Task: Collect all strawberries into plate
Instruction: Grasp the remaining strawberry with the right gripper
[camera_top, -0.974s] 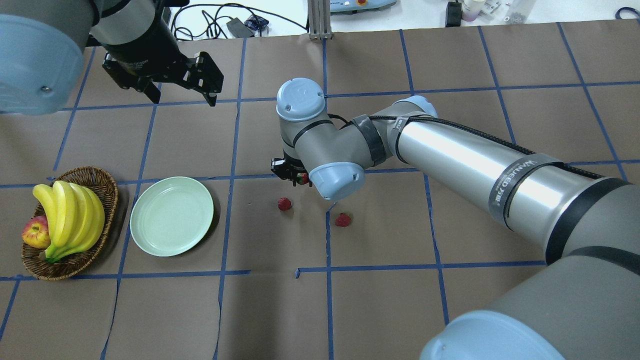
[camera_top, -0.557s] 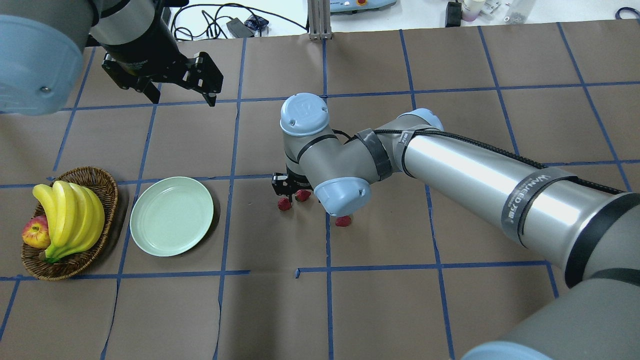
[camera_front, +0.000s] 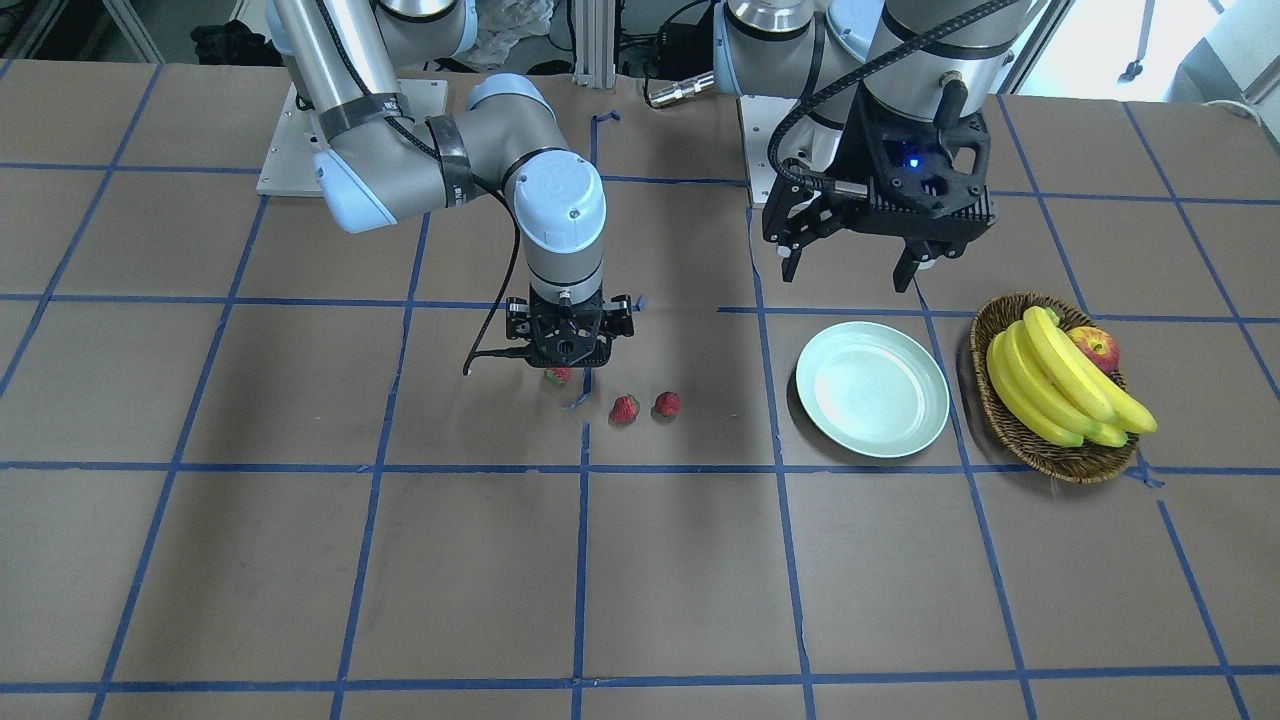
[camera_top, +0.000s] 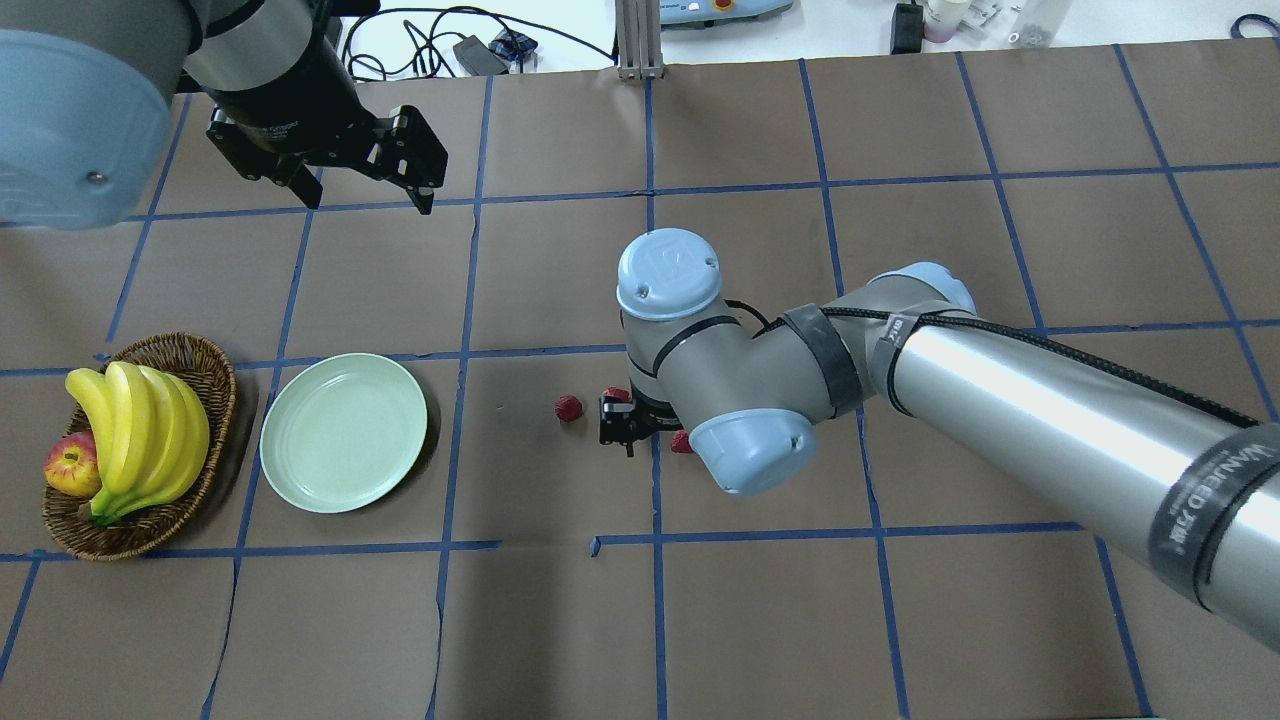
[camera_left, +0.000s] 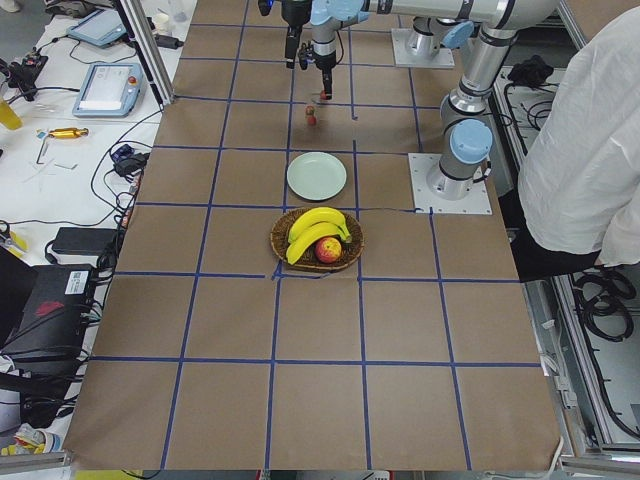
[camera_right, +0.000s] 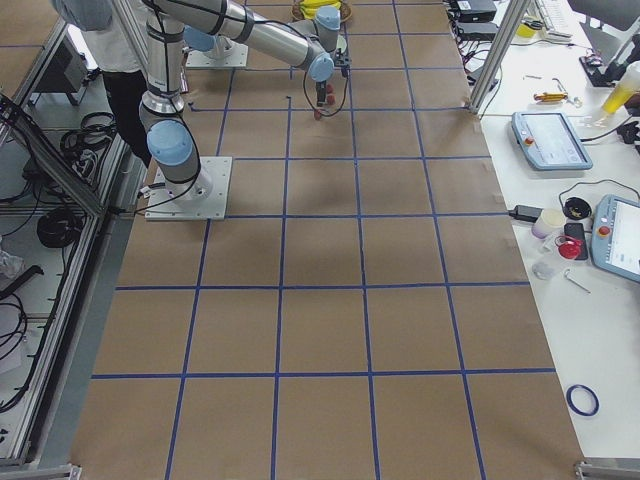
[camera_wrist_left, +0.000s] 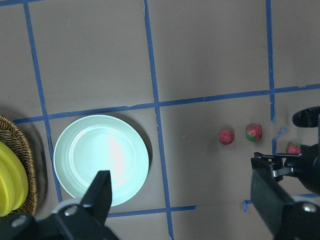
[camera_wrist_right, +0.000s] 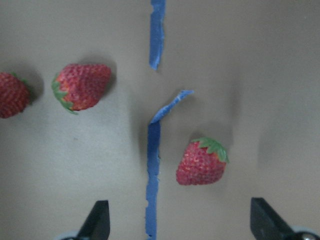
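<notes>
Three red strawberries lie on the brown table: one right under my right gripper, two more side by side toward the plate. In the right wrist view my right gripper is open. Its fingers stand on either side of the nearest strawberry, above it and apart from it. The pale mint plate holds nothing. My left gripper hangs open and empty above the table, beyond the plate.
A wicker basket with bananas and an apple stands just left of the plate. Torn blue tape runs beside the strawberry under my right gripper. The table beyond the brown paper holds cables and tools.
My right arm has swung right and toward the robot, over another strawberry. The strawberry seen at its fingers earlier now lies on the table apart from it. My left arm has not moved.
</notes>
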